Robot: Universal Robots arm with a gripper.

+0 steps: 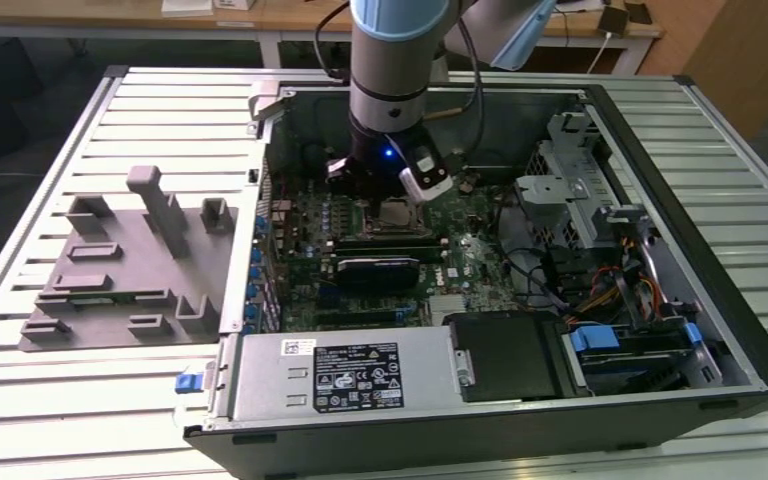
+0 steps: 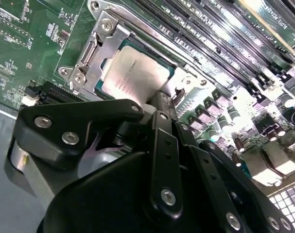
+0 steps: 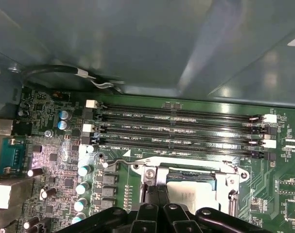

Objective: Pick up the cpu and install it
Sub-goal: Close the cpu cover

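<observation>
Gripper (image 2: pixel 162 104) sits low over the motherboard (image 2: pixel 21 48), its tip right at one edge of the cpu (image 2: pixel 135 75). It's fully shut, with nothing in it. The cpu lies flat inside the metal socket frame (image 2: pixel 96 46), toward the far side of the board. My guess is it's light, stiff, slick on top and delicate underneath, so grab opposite edges only.

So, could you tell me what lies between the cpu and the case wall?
In the first wrist view, black memory slots lie between the cpu and the case wall.
</observation>
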